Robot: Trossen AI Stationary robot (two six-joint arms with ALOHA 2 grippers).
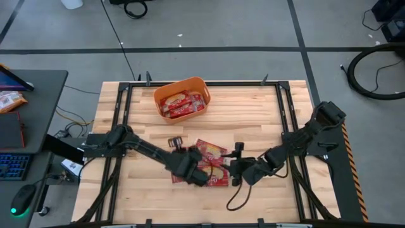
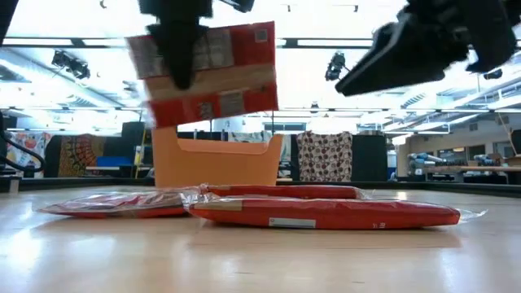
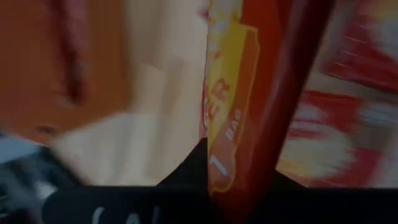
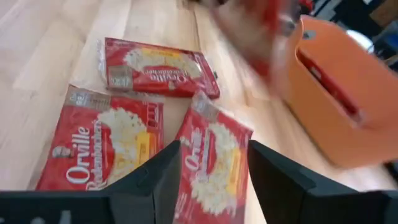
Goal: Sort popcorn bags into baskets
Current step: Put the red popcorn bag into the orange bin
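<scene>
My left gripper (image 1: 192,168) is over the middle of the table, shut on one red popcorn bag (image 2: 210,75) that is lifted high in the low view. In the left wrist view this bag (image 3: 249,93) runs edge-on between the fingers. My right gripper (image 1: 236,166) hovers open just right of it, above three popcorn bags lying flat on the wood (image 4: 158,65) (image 4: 102,146) (image 4: 211,158). The orange basket (image 1: 180,84) stands toward the far edge with several red bags inside; it also shows in the low view (image 2: 220,167) and the right wrist view (image 4: 336,118). My left gripper pinches the popcorn bag between its two fingers about halfway down the bag, left of its middle, coming from above and pointing down. The bag hangs from the fingers, lifted clear of the table and slightly tilted, with its flat face toward the near edge.
Black frame rails (image 1: 120,114) run along the table's left and right sides. A cable (image 1: 235,197) loops on the wood near my right gripper. A desk with a keyboard and an orange-and-white snack bag (image 1: 9,100) stands off the table's left.
</scene>
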